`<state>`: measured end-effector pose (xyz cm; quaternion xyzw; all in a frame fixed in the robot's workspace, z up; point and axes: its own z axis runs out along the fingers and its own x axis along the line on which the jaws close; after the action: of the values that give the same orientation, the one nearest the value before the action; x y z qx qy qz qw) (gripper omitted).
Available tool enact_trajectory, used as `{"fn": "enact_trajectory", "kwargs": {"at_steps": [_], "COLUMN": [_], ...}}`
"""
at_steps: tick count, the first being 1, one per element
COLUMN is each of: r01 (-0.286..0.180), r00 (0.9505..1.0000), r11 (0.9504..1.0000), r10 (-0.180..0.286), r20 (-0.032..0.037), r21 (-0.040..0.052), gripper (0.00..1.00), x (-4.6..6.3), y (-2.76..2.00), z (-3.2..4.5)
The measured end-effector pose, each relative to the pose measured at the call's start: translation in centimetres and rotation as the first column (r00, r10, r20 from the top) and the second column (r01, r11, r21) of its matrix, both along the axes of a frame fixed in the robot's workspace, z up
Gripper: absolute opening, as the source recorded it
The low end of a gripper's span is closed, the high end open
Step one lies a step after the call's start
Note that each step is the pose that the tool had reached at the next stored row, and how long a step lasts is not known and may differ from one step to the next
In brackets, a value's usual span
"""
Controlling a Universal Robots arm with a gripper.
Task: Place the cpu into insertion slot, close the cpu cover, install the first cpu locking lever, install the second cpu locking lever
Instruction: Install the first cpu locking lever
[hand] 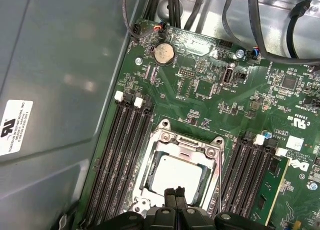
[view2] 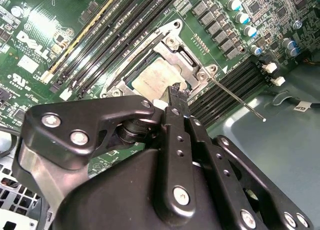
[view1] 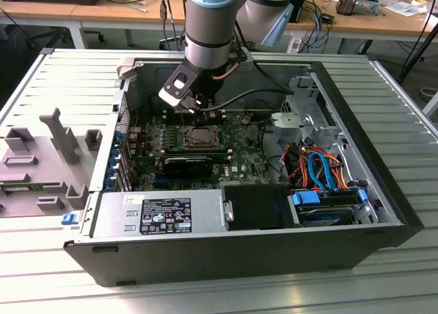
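Inside the open computer case [view1: 239,256], the cpu [hand: 177,175] lay in the insertion slot [hand: 148,177], framed by the cpu cover [hand: 186,141]. The gripper [hand: 175,192], pinched narrow and empty, hung over it. In the exterior view, a black sticker [view1: 166,219] sat at seven o'clock from it.

Bright even light; glare streaks on memory slots [view2: 100,37]; soft sheen on case wall [hand: 55,54]

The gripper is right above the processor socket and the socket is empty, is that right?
No. The gripper is above the socket, but the socket is not empty: the chip lies in it, seen in both wrist views.
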<state>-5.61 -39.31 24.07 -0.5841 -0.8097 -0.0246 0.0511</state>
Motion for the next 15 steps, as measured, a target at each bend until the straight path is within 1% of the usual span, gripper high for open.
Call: {"fn": "enact_trajectory", "kwargs": {"at_steps": [15], "r01": [-0.039], "r00": [0.9992], "r11": [0.9992], "r10": [0.039], "r20": [0.0], "r21": [0.0001], "gripper": [0.11], "x": [0.0], "y": [0.0], "z": [0.0]}}
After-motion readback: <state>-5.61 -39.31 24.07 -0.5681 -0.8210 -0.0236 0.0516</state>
